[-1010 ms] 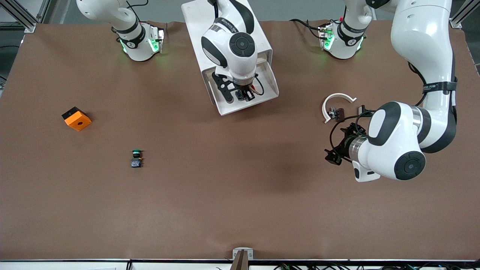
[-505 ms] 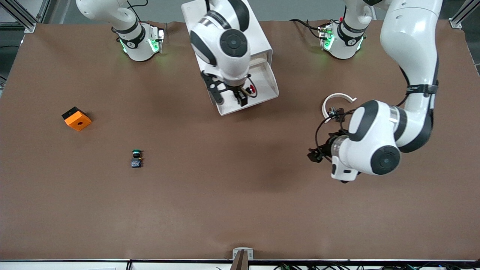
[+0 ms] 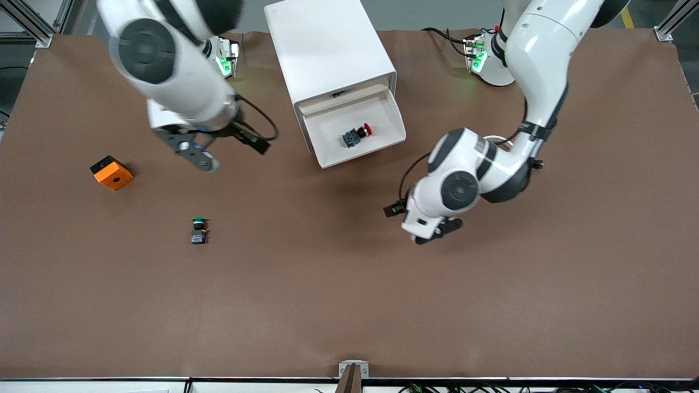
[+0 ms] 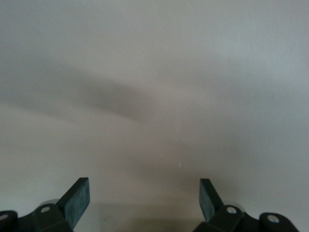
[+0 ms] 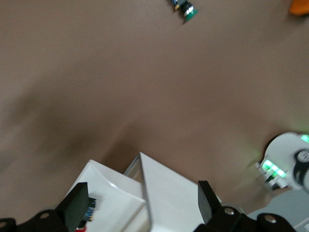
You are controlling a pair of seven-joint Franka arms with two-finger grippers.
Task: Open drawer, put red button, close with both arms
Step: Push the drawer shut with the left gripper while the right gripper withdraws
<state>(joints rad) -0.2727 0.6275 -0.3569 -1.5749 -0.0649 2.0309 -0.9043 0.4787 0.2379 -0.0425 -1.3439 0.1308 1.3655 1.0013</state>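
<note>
Over the table, right gripper (image 5: 140, 208) gapes empty

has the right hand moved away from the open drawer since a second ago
Yes. The right hand was over the white cabinet's open drawer; now it hangs open over bare table toward the right arm's end, leaving the small red-capped push button in the drawer.

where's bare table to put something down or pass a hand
The widest bare stretch is the table nearer the front camera than the green button. There is also room between that button and the left gripper. It is crowded around the open drawer holding the red button, with the right gripper beside it.
</note>
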